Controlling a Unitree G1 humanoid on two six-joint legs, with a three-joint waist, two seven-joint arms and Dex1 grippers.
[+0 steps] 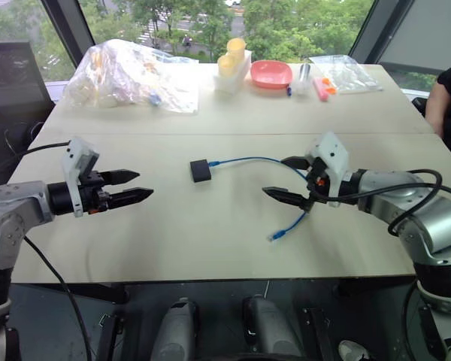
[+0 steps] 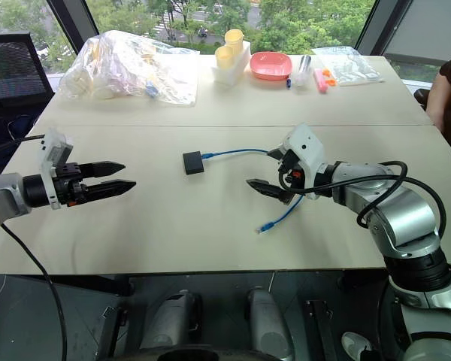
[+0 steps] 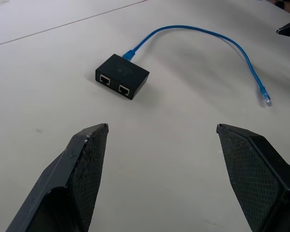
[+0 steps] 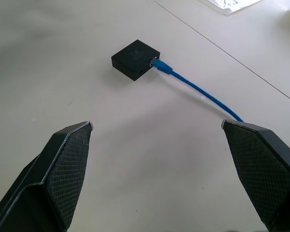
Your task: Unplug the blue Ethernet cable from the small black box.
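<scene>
The small black box (image 1: 201, 171) lies flat near the middle of the table. The blue Ethernet cable (image 1: 249, 159) is plugged into its right side, arcs to the right, passes behind my right gripper and ends in a loose clear plug (image 1: 273, 238) nearer the front edge. Two empty ports show on the box (image 3: 122, 76) in the left wrist view. My left gripper (image 1: 143, 186) hovers open to the left of the box, empty. My right gripper (image 1: 276, 179) hovers open to the right of the box, over the cable's bend, holding nothing.
At the table's far side lie a crumpled clear plastic bag (image 1: 131, 75), yellow cups in a white holder (image 1: 232, 62), a pink bowl (image 1: 271, 74) and a clear packet (image 1: 346, 73). A person's arm (image 1: 445, 101) shows at the right edge. A black chair (image 1: 13, 83) stands at the left.
</scene>
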